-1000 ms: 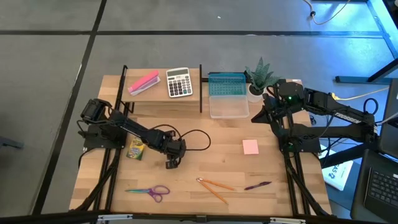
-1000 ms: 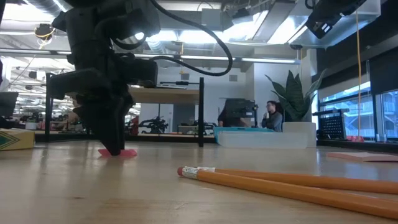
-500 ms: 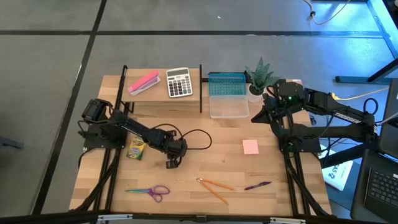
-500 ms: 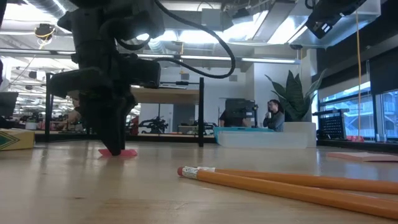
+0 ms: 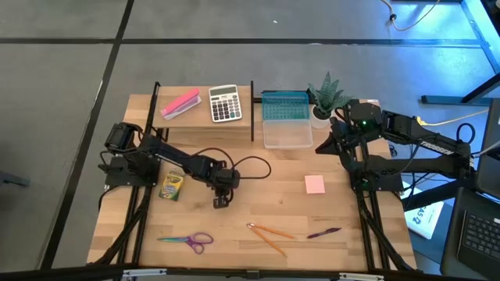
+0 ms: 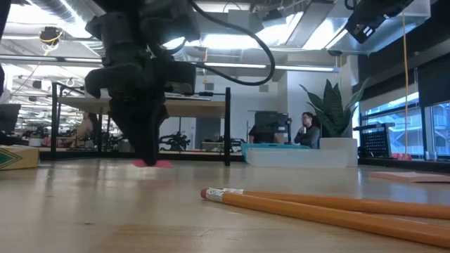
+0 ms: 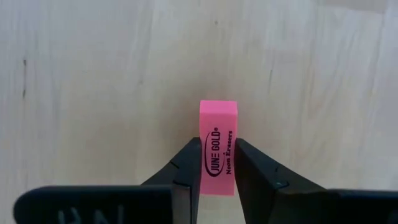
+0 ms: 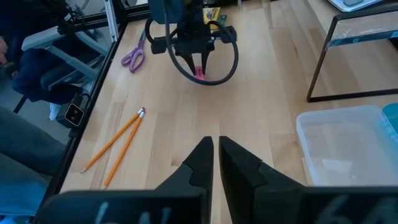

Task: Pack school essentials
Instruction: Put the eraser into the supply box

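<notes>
My left gripper is at mid-table, shut on a small pink eraser, which also shows in the low view. The crayon box lies to its left. The purple-handled scissors, two orange pencils and purple pen lie along the near edge. The pink notepad lies flat at the right. My right gripper hangs shut and empty above the table's far right. My left gripper pinches the eraser between its two fingers, which sit on its two narrow long sides at the end nearer the wrist. The fingers come steeply from above, lying along the eraser. Its free end pokes past the fingertips, held a little off the table.
A clear container with a blue lid behind it stands at the far middle, beside a potted plant. A black-framed shelf at the far left carries a calculator and a pink block. Bare wood lies between the eraser and the notepad.
My left gripper, still shut on the eraser, has moved toward the table's right edge and slightly toward the far edge, rising a little. The eraser went with it, from resting on the table to just above it.
</notes>
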Robot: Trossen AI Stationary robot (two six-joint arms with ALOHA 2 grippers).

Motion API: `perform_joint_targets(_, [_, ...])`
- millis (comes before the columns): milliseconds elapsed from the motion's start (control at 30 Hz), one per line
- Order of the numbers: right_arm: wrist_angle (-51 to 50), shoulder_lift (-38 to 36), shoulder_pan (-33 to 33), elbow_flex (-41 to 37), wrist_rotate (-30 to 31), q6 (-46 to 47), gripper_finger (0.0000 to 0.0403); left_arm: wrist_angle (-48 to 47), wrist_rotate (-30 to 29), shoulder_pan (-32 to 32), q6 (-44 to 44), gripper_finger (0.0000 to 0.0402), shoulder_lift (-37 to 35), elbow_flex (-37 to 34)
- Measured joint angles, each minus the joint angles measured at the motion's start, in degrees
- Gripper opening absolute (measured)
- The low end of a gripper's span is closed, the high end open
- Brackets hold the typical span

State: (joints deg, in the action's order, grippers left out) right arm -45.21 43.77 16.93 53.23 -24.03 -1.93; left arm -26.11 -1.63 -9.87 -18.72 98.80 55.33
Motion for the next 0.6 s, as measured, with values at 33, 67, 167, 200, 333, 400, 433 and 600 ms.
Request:
perform_joint_targets(33, [0.0,0.0,0.0,0.0,0.0,0.0,0.0030,0.0,-0.1,0.0,0.0,0.0071,0.0,0.0])
perform_joint_targets(67, [0.2,0.0,0.0,0.0,0.0,-0.1,0.0030,0.0,-0.2,0.0,0.0,0.0071,0.0,0.0])
perform_joint_targets(167, [1.6,0.0,0.0,0.0,1.0,0.2,0.0030,0.0,-0.2,0.0,-0.2,0.0072,-0.1,0.0])
perform_joint_targets(200, [1.8,0.0,0.0,0.0,1.1,0.2,0.0030,0.0,-0.2,0.0,-0.2,0.0072,-0.1,0.0])
perform_joint_targets(333, [5.6,0.0,0.0,-0.1,1.7,2.1,0.0030,-0.1,-0.3,0.0,-0.7,0.0072,-0.1,0.0])
perform_joint_targets(400, [7.3,0.1,0.0,-0.7,1.9,4.4,0.0030,-0.1,-0.3,0.0,-1.1,0.0072,-0.1,0.0])
perform_joint_targets(433, [7.4,0.2,0.0,-1.0,1.9,4.5,0.0030,-0.1,-0.3,0.0,-1.7,0.0072,-0.2,0.0])
perform_joint_targets(600, [7.1,2.9,0.0,-4.0,3.4,3.2,0.0030,-0.2,-0.3,0.0,-2.2,0.0072,-0.2,0.0])
